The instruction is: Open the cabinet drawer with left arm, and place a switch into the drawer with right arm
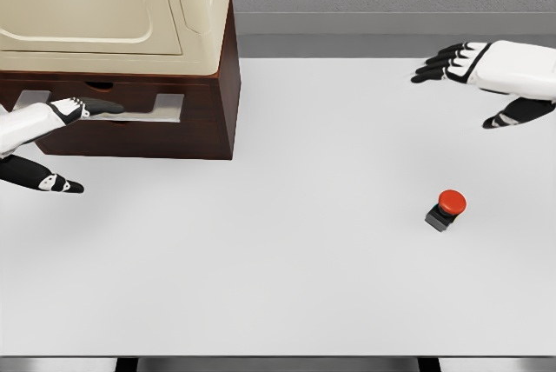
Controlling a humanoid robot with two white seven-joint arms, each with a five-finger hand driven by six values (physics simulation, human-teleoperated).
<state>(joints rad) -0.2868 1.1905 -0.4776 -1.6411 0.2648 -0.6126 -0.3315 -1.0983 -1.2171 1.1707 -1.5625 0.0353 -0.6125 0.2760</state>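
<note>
On the white tabletop [287, 285], the brown cabinet [221, 102] stands far left, its drawer [148, 109] met by the left hand [48, 120], fingers extended. The right hand [499, 68] hovers, fingers apart. The red-buttoned switch [446, 208] rests right of centre.

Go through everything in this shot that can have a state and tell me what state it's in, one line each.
Cabinet drawer: closed or barely open, front about level with the cabinet face.
Left robot hand: fingers extended at the drawer's handle slot, no visible grip.
Right robot hand: open, empty, hovering above the table's far right.
Switch: resting on the white table, red button up, untouched.
</note>
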